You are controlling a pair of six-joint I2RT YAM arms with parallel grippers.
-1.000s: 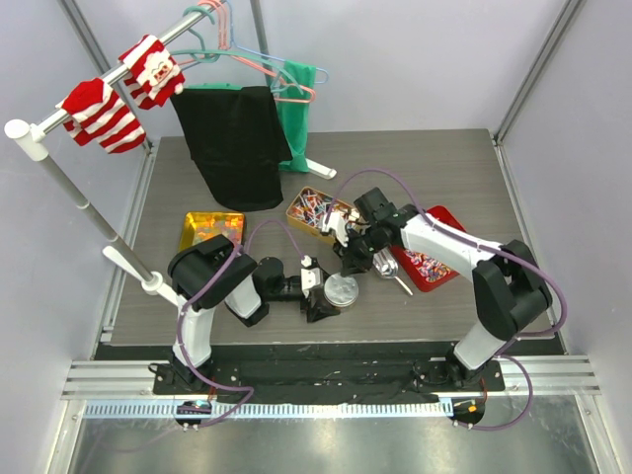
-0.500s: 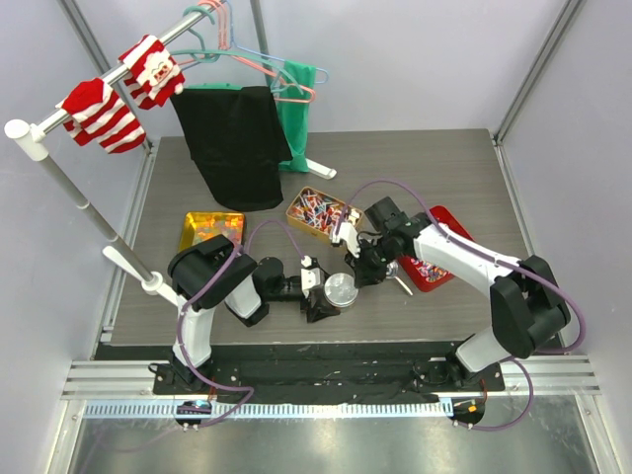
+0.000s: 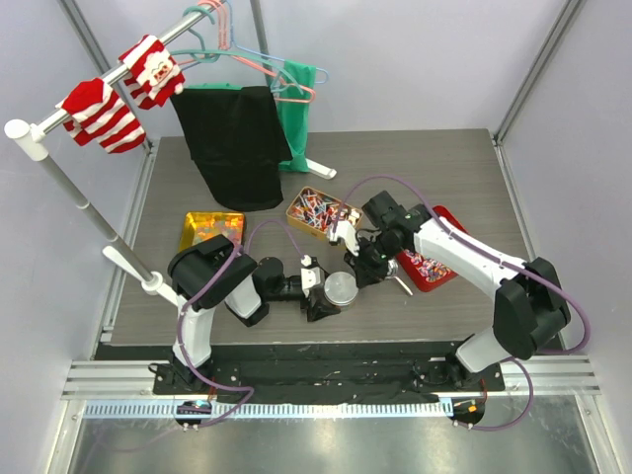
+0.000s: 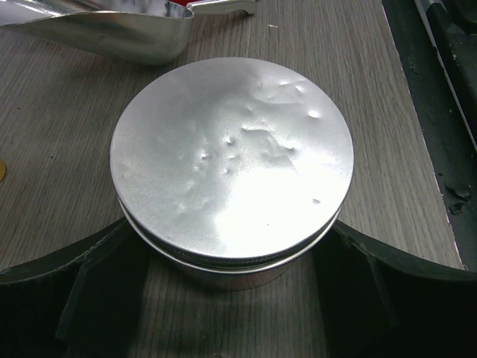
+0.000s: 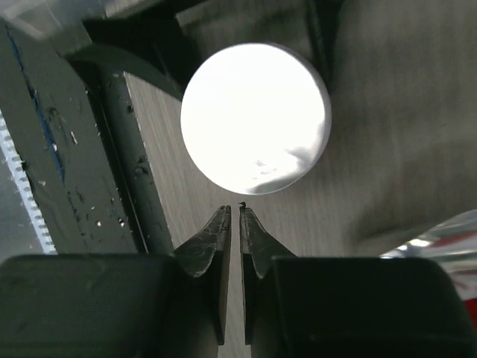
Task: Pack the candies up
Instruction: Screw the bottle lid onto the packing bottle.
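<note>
candies (image 3: 314, 212) in open trays (image 3: 292, 209), frame centre | left gripper (image 3: 328, 294) clamps tin (image 4: 223, 261), fingers wide | right gripper (image 5: 232, 216) pinched shut, empty, above lid (image 5: 255, 115) | risk: shut tips skid off smooth lid, tin tips

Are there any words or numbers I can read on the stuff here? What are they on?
No text can be read in any view.
tin: plain silver lid with small dents, nothing written on it.
scoop: shiny metal, nothing written on it.
candies: the striped wrappers are too small to tell whether they carry any print.
</note>
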